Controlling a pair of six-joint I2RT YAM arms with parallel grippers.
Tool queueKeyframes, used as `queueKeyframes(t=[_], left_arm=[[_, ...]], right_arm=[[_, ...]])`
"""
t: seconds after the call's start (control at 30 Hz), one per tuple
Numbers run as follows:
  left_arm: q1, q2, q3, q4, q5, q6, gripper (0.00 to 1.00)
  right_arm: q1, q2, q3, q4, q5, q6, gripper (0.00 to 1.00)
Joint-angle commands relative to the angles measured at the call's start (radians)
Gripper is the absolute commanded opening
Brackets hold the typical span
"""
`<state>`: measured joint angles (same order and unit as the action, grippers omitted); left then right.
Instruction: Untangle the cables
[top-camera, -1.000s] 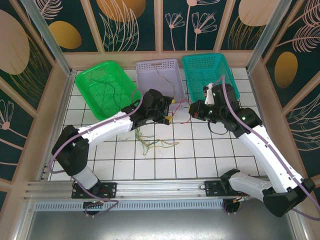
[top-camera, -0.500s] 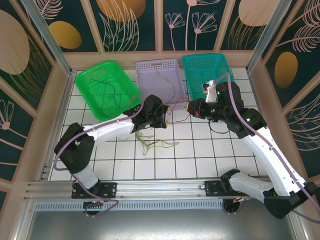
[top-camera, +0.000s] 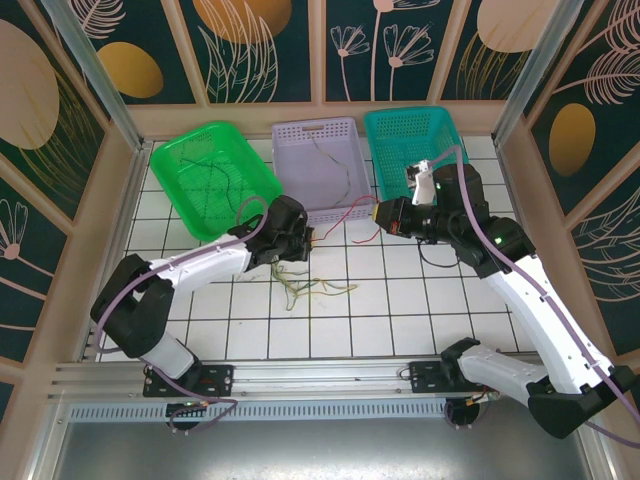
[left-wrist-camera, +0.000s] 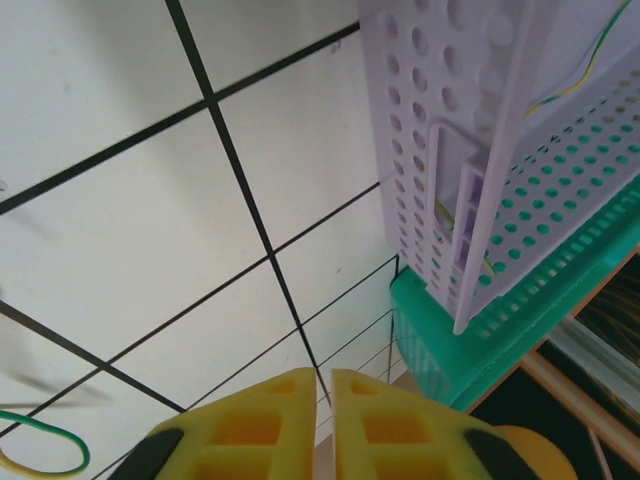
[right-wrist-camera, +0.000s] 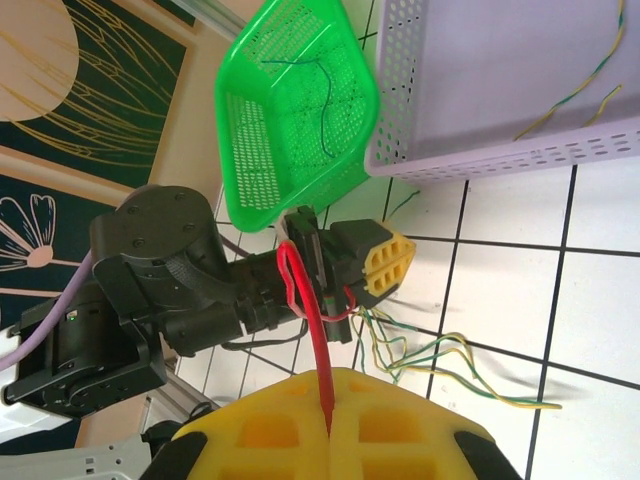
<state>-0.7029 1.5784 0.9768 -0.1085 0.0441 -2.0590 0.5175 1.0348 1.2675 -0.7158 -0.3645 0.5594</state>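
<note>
**Untangling partly done: red cable in hand, bunch left on desk**

The right tool (right-wrist-camera: 328, 420) is clamped on the red cable (right-wrist-camera: 312, 330). The strand sits pinched between its yellow pads and runs across to the left tool's fingertips. The left tool (left-wrist-camera: 322, 400) is closed, pads together. No strand shows between them in its wrist view, so I can't tell if it grips anything. It hangs low over the desk (top-camera: 400, 310), just in front of the lilac basket (top-camera: 315, 127).

Sorted, by the look of it:
- A dark strand (right-wrist-camera: 322, 100) lies alone in the green basket (top-camera: 188, 136).
- A yellow-green wire (right-wrist-camera: 565, 95) lies in the lilac basket.
- I can't tell whether the teal basket (top-camera: 405, 115) holds any wire.

Left to do:
- The red cable is in the air between the two arms, over the desk in front of the lilac and teal baskets. It is not in any basket, and it reaches the left tool's fingertips.
- The yellow-green bunch (top-camera: 318, 290) lies loose on the desk tiles, near and below the left tool. Several strands cross each other and none is gripped.

My estimate is roughly the middle of the task. Two strands are visibly binned, one is being pulled out, and a small tangle is untouched.
</note>
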Motion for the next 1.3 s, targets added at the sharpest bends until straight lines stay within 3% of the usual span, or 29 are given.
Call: queueKeyframes(t=[0.0,0.1,0.27,0.47,0.63,0.73,0.83,0.97,1.17,1.27], left_arm=[[0.021,-0.032,-0.043,-0.019,0.006,0.019,0.07],[0.039,-0.052,-0.068,0.0,0.019,0.045,0.01],[0.074,-0.096,-0.079,-0.019,0.02,0.152,0.0],[0.164,-0.149,-0.048,0.058,0.011,0.455,0.0],[0.228,-0.056,0.256,-0.046,-0.016,0.939,0.0],[0.249,-0.019,0.383,0.004,-0.007,1.152,0.0],[0.268,0.018,0.468,0.077,0.053,1.299,0.0],[0.275,0.087,0.589,0.168,0.239,1.435,0.0],[0.275,0.118,0.597,0.394,0.478,1.52,0.0],[0.275,0.121,0.583,0.48,0.601,1.533,0.0]], right_arm=[[-0.012,-0.022,0.025,-0.032,0.032,-0.025,0.0],[-0.026,-0.034,0.011,-0.041,0.047,-0.032,0.0],[-0.088,-0.064,-0.07,-0.061,0.045,-0.05,0.0],[-0.133,-0.068,-0.225,-0.061,-0.133,-0.129,0.0],[0.073,0.02,-0.227,-0.106,-0.122,-0.22,0.0],[0.184,0.075,-0.241,-0.099,-0.119,-0.238,0.0],[0.273,0.118,-0.263,-0.087,-0.097,-0.254,0.0],[0.352,0.192,-0.288,-0.074,-0.044,-0.278,0.0],[0.343,0.223,-0.304,-0.01,0.057,-0.248,0.0],[0.318,0.189,-0.32,0.045,0.034,-0.22,0.0]])
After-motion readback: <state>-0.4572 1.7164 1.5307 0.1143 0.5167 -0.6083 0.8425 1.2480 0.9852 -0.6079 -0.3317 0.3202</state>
